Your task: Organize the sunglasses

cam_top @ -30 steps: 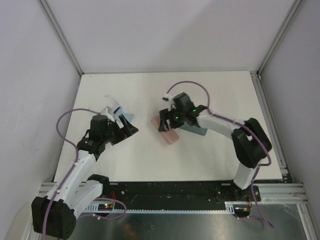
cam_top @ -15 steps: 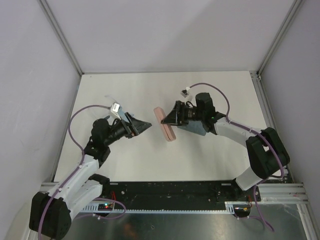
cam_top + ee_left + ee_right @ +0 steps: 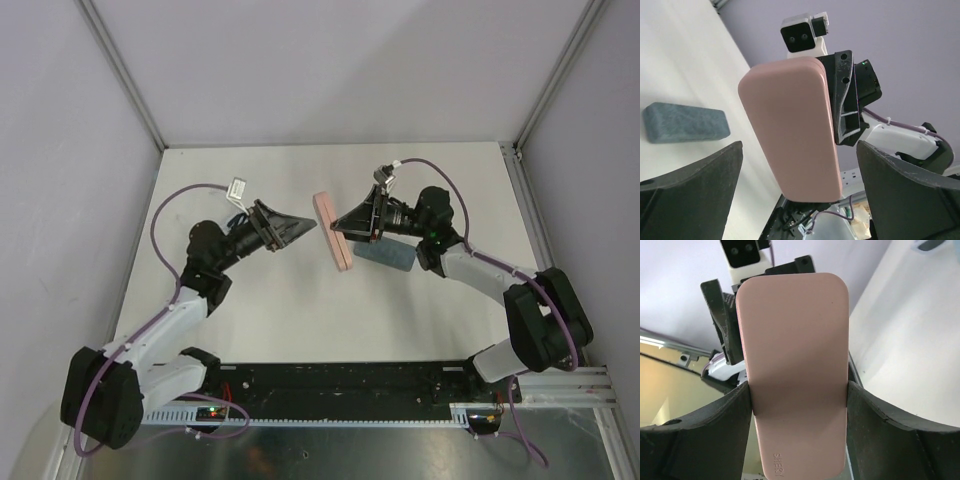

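Sunglasses show in part at the top right edge of the right wrist view. My right gripper [image 3: 345, 226] is shut on a pink oblong case [image 3: 331, 230] and holds it closed and on edge above the table. In the right wrist view the case [image 3: 795, 340] fills the gap between the fingers of my right gripper [image 3: 797, 395]. My left gripper [image 3: 306, 228] is open and level, pointing at the case from the left and stopping just short of it. In the left wrist view the case [image 3: 790, 125] stands beyond my left gripper [image 3: 800, 170], whose fingers do not touch it.
A grey-blue oblong case [image 3: 388, 255] lies flat on the white table [image 3: 280, 310] under the right arm; it also shows in the left wrist view [image 3: 685, 122]. Grey walls enclose the table on three sides.
My right gripper has lifted the pink case off the table and turned it on edge. My left gripper has risen and swung right, so that it points at the case.
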Tool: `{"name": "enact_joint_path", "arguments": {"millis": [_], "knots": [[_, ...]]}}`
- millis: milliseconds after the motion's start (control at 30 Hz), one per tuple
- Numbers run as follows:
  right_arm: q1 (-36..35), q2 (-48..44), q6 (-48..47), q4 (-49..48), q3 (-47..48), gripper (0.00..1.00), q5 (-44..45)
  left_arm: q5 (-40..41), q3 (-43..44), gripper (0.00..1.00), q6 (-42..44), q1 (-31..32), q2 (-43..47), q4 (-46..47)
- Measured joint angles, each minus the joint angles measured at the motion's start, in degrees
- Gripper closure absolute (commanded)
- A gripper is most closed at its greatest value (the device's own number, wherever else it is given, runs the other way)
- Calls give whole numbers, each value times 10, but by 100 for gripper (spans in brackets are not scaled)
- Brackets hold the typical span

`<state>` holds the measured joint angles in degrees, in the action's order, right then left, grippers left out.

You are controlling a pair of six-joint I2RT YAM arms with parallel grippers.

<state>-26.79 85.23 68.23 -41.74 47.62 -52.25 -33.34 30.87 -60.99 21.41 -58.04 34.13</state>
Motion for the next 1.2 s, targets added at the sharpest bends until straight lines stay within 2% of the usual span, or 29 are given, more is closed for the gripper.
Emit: {"name": "enact_joint_path", "arguments": {"millis": [233, 267, 400, 500, 533, 733, 867, 1067, 1200], "knots": [[-12, -8, 33, -36, 0, 61, -15, 2, 35, 1, -11, 27, -38, 27], [-14, -8, 34, -36, 0, 61, -17, 2, 35, 3, -11, 28, -39, 29], [-19, -8, 36, -39, 0, 61, -20, 3, 35, 21, -17, 29, -42, 31], [-21, -8, 41, -45, -1, 62, -21, 3, 35, 28, -23, 29, -51, 35], [-21, -8, 42, -47, -3, 62, -21, 3, 35, 28, -25, 29, -53, 38], [-23, -8, 51, -57, -7, 63, -22, 3, 35, 12, -30, 30, -55, 43], [-26, -8, 48, -49, -7, 63, -23, 2, 35, 11, -29, 33, -57, 44], [-27, -8, 33, -36, -7, 64, -23, 2, 35, 46, -33, 35, -65, 43], [-26, -9, 38, -45, -10, 64, -23, 2, 35, 57, -33, 36, -65, 46]]}}
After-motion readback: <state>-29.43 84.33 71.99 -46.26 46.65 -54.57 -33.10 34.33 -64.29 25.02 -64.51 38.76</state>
